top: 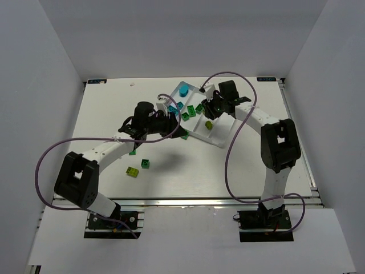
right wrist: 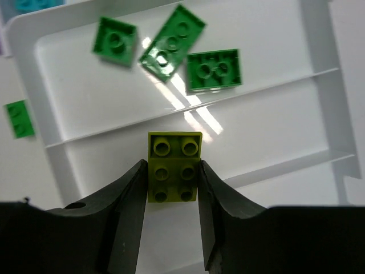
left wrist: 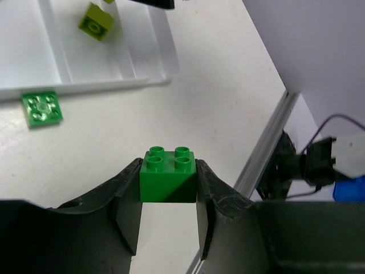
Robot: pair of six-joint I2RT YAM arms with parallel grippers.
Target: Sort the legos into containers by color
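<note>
The white tray (top: 213,137) sits slanted on the table (top: 256,171), its four long compartments side by side. The compartment at the tray's far end holds a cyan brick (top: 183,89). The next one holds three green bricks (right wrist: 173,43), studs down and lying at different angles. The third holds a resting yellow-green brick (left wrist: 96,21).

The right gripper (right wrist: 171,174) is clenched on a held yellow-green brick (right wrist: 174,151) over the tray compartment beside the green one. The brick is clear of the tray floor. Its studs face up, and its long axis runs across the compartment, in line with the fingers, one end toward the green compartment.

The left gripper (left wrist: 168,180) grasps a square green brick (left wrist: 168,171) above the table, just outside the tray's near wall. It is studs up, with its sides flat against the fingers.

A flat green brick (left wrist: 41,108) lies on the table just beside that tray wall. Well away from the tray lie two stray green bricks (top: 146,163) and a stray yellow-green brick (top: 133,171).
</note>
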